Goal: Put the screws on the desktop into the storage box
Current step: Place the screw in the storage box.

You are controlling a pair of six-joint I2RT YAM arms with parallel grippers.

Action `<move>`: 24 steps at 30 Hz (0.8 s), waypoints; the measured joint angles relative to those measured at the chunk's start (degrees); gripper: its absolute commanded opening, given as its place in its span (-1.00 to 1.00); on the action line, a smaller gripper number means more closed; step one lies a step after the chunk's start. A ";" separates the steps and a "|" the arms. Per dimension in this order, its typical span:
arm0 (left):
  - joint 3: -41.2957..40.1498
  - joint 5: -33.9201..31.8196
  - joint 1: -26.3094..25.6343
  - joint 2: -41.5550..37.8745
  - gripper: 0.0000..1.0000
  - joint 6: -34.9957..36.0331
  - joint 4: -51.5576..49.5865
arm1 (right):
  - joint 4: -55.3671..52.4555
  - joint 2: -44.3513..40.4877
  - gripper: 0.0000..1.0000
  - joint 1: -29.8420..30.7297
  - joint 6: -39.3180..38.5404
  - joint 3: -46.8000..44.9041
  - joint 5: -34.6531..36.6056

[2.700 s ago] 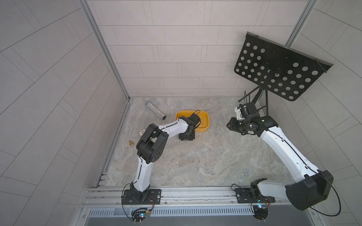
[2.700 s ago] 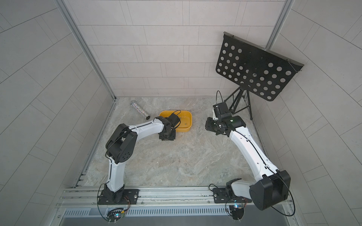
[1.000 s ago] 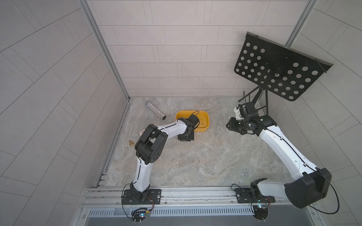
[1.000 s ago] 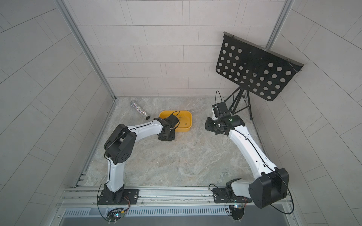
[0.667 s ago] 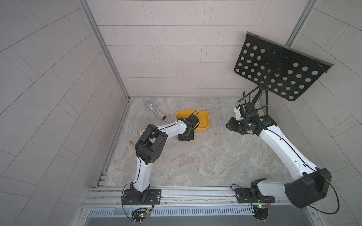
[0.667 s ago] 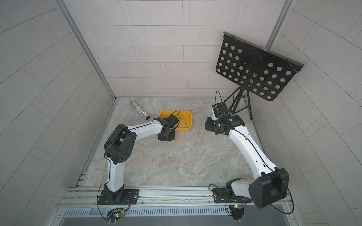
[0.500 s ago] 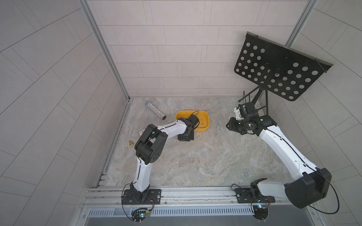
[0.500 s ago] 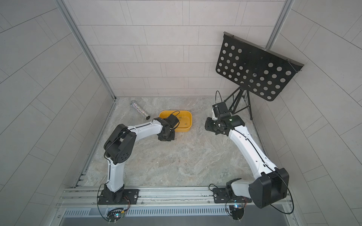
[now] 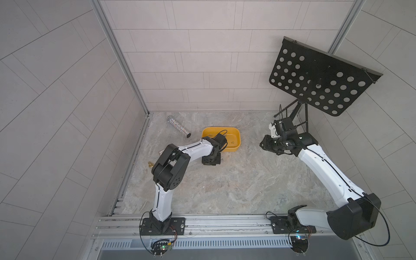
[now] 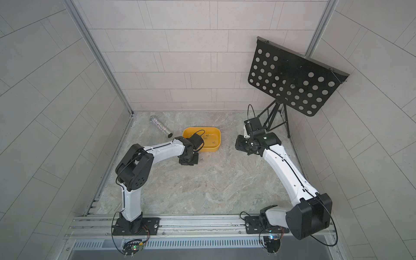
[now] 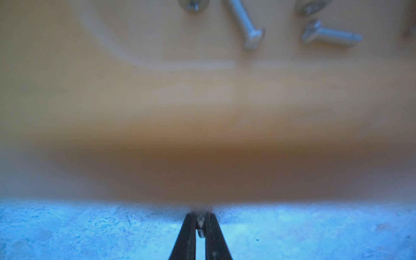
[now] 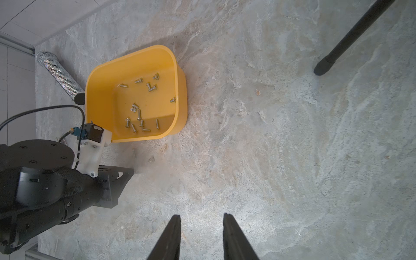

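I judged the screw (image 11: 200, 229) light, stiff and slippery, best nipped across its shaft; the left gripper (image 11: 200, 216) held it, and the right gripper (image 12: 201, 217) stood part-open and empty.

On my screen the desk (image 12: 270, 157) looks like matt, marble-veined stone, faintly rough. The box (image 12: 182, 105) is smooth yellow plastic with a soft sheen. The screws (image 11: 243, 22) are dull silver metal. The tube (image 12: 59, 75) glitters, finely grained. The stand plate (image 9: 326, 63) looks like matt black perforated metal.

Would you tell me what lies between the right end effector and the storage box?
In the right wrist view: bare desktop, except two loose screws just outside the storage box.
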 measured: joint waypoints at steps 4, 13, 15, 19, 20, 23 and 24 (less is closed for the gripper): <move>-1.31 -0.02 0.00 -1.25 -0.83 0.02 -0.55 | 0.00 0.00 -0.27 0.00 0.00 0.00 0.00; -2.14 -0.63 0.00 -5.90 -0.84 0.70 -2.99 | 0.00 0.02 -0.27 0.00 0.00 0.00 0.00; -2.01 -0.94 0.00 -7.30 -0.84 1.07 -3.98 | 0.00 0.02 -0.27 0.00 0.00 0.00 0.00; -0.20 -1.97 0.00 -9.11 -0.84 1.97 -7.04 | 0.00 0.04 -0.28 0.00 0.11 0.00 0.00; 0.68 -2.14 0.02 -9.31 -0.84 2.21 -7.87 | 0.00 0.07 -0.28 0.00 0.20 0.00 0.00; 4.02 -2.75 0.20 -9.53 -0.84 3.08 -10.27 | 0.00 0.13 -0.27 0.00 0.44 0.02 -0.02; 5.11 -2.95 0.28 -9.53 -0.84 3.45 -10.88 | 0.02 0.20 -0.27 0.00 0.55 0.02 -0.04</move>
